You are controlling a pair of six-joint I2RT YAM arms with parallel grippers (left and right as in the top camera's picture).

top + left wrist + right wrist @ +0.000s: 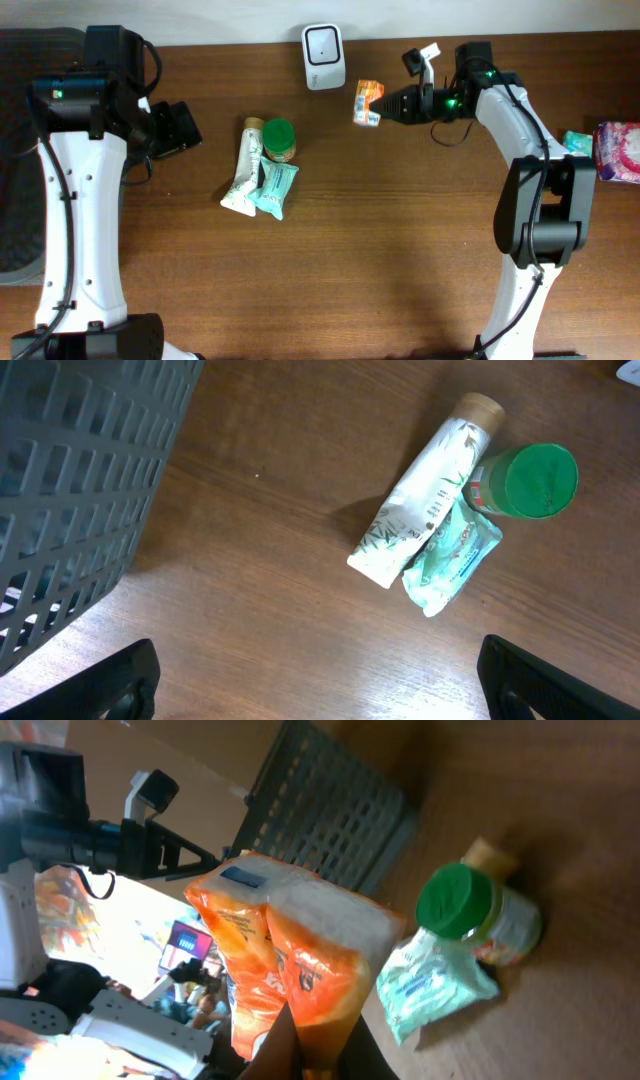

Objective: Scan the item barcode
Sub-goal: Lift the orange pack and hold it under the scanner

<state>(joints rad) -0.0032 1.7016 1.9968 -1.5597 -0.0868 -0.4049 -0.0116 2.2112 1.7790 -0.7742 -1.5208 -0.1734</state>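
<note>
The left fingers (115, 685) stand spread wide and empty. At centre a tube (243, 168), a green-lidded jar (279, 140) and a teal pouch (274, 190) lie touching on the surface (400, 250). The orange packet (368, 102), at 5 o'clock from the white scanner (323, 43), is clamped at its 3 o'clock edge by the right fingers (397, 103).

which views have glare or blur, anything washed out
Overhead: evenly lit and sharp, only faint shadows beside the tube. Left wrist: a pale sheen on the table near the bottom edge, and the basket is close and slightly soft. Right wrist: tilted view, background at left blown out, orange packet close and soft, wood at top right dark.
</note>
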